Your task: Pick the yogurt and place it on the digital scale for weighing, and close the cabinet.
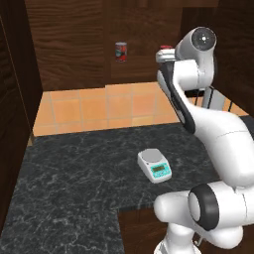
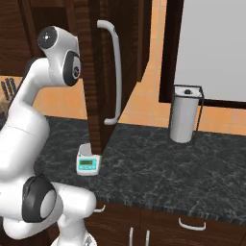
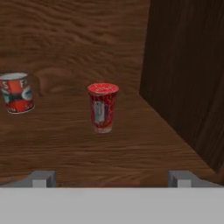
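While the yogurt (image 3: 103, 107) is standing upright on the cabinet shelf (image 3: 131, 148), we are judging the task as barely begun: nothing has been picked, weighed or closed. In the hand view we are looking along the claw (image 3: 111, 179) at the red cup, which is sitting ahead of us and a little left of the line between the two tips, well apart from them. The tips are standing wide apart at the bottom of that view with nothing between them, so we are reading the claw as open and empty. To the cup's left, a can (image 3: 16, 92) with a red, white and grey label is standing on the same shelf, apart from the yogurt; we are treating it as the thing not to take.

Down on the dark marbled table (image 1: 74, 168), the digital scale (image 1: 155, 165) is lying with its round platter bare. The cabinet (image 2: 103, 62) is open, its door swung out with the long silver handle (image 2: 115, 72) facing us in the right base view.

By our reckoning, three steps are remaining: reaching in and gripping the cup, carrying it down onto the platter, then swinging the door shut.
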